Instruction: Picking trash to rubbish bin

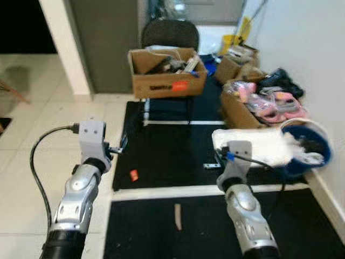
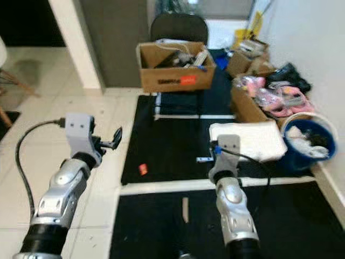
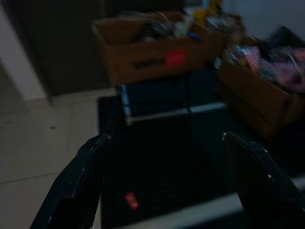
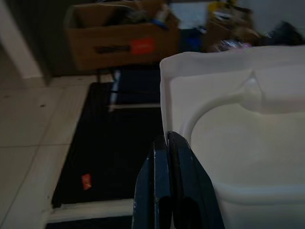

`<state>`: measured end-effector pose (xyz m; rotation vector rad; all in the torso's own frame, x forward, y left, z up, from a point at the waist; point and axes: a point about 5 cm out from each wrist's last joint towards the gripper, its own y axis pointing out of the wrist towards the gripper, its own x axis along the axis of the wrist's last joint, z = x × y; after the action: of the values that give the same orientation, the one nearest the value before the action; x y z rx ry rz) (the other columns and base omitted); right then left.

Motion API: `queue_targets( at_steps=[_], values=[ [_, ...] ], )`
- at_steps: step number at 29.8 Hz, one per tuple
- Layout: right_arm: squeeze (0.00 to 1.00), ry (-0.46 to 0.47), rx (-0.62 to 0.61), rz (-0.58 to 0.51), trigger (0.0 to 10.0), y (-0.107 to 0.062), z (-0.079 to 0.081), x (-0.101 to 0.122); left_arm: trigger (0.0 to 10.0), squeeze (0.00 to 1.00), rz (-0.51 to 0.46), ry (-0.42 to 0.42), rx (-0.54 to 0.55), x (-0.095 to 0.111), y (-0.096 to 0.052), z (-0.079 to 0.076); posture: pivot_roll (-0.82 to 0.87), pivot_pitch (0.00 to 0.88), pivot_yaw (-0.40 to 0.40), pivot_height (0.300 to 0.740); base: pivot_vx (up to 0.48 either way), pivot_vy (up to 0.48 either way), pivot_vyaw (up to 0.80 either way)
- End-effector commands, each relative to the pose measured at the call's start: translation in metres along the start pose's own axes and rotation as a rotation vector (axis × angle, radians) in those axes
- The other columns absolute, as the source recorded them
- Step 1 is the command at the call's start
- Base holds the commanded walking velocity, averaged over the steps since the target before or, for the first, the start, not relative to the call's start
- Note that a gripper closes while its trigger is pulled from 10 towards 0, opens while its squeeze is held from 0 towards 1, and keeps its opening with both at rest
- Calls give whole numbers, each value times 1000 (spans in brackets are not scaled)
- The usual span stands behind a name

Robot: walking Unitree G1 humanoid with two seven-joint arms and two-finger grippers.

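r gripper (image 4: pixel 167 143) pinches edge of white foam tray (image 1: pixel 253 144), held toward blue bin (image 1: pixel 308 156) at 3 o'clock. l gripper (image 3: pixel 167 191) spread wide (nothing in it), red scrap (image 1: pixel 134 175) on black mat (image 1: pixel 167 151) at 7.

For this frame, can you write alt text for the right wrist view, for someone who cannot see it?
The right gripper, its black fingers shut together, pinches the edge of a white foam tray. Beyond lie a black floor mat with a small red scrap on it, and a cardboard box of clutter.
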<state>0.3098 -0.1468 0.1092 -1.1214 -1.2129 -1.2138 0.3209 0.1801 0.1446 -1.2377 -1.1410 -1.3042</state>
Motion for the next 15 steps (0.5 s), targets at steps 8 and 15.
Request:
queue_targets(
  at_steps=[8, 15],
  values=[
    [0, 22, -18, 25, 10000, -3, -4, -7, 10000, 0, -1, -7, 80, -1, 0, 8, 7, 116, 30, 740, 0, 0, -800],
    [0, 29, -3, 95, 10000, -3, -2, -18, 10000, 0, -5, 8, 14, -2, -3, 1, 7, 124, 32, 740, 0, 0, -177]
  ],
)
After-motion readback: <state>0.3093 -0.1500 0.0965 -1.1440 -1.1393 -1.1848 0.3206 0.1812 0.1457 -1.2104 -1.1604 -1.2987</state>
